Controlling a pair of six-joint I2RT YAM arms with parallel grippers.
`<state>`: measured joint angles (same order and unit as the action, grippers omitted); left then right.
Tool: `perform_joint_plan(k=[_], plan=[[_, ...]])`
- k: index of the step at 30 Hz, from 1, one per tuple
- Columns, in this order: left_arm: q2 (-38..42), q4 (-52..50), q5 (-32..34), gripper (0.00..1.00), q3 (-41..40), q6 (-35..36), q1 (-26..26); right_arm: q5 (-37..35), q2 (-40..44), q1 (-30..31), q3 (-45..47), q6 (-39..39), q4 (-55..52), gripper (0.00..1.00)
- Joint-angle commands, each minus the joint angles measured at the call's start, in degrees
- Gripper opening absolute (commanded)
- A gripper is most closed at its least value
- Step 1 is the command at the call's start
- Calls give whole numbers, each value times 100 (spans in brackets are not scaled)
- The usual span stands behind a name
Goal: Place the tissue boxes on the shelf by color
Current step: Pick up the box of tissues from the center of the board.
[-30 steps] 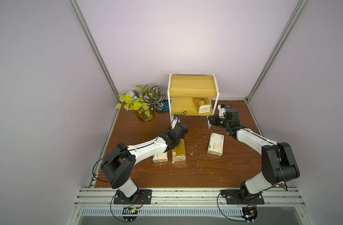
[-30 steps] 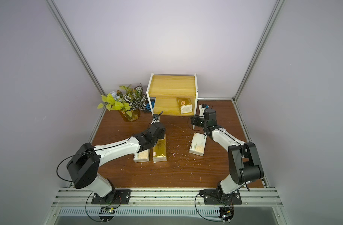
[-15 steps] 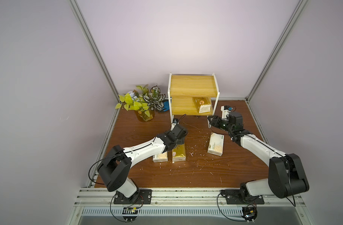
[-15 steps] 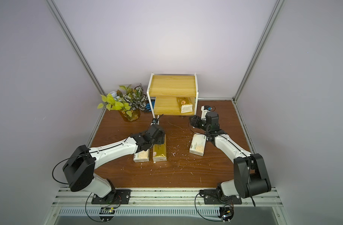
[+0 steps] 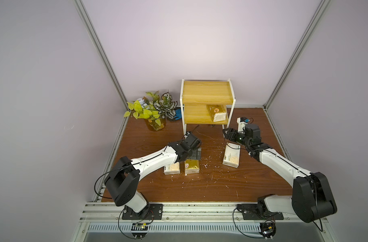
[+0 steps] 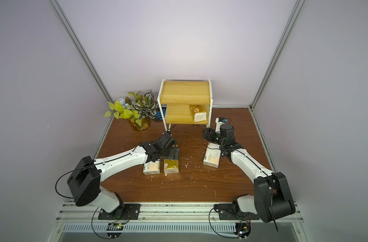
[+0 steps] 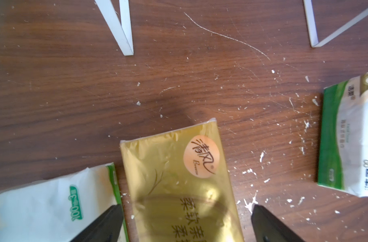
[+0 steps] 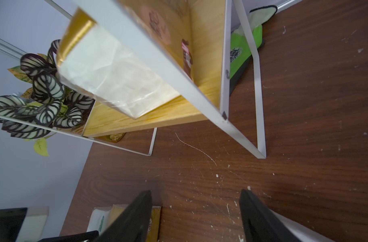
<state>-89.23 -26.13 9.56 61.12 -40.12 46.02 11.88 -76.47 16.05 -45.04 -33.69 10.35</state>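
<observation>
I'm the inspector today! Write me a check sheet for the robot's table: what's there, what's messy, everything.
Surface: brown wooden table, speckled with white crumbs.
Job's things: shelf holds the first gold pack on its lower tier; second gold pack, left white pack and right white pack lie on the table.
Clutter: potted plants and a blue item beside the shelf.
Grippers: left gripper open over the second gold pack; right gripper open, empty, near the shelf.
Cables: black cable loops beside the left arm; nothing snagged.
Surroundings: pale lilac walls, metal frame posts.
</observation>
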Motion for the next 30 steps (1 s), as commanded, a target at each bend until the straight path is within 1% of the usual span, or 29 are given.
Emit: perform_joint_plan(k=[1,9,12,19,24,30], plan=[[136,-435,-211,100,86,-216,38,-38,227,53,3,76,160,73],[-228,-623,-515,100,196,-355,164,7,357,56,139,-7,248,73],[-300,-789,-483,100,268,-448,247,-34,428,56,203,-13,270,73],[-322,-1029,-552,100,152,-729,429,-1,498,56,285,-23,293,73],[-437,-1296,-512,100,277,-855,592,-1,557,56,332,-21,311,73],[-481,-1456,-471,100,270,-1063,627,14,672,57,396,-25,353,73]])
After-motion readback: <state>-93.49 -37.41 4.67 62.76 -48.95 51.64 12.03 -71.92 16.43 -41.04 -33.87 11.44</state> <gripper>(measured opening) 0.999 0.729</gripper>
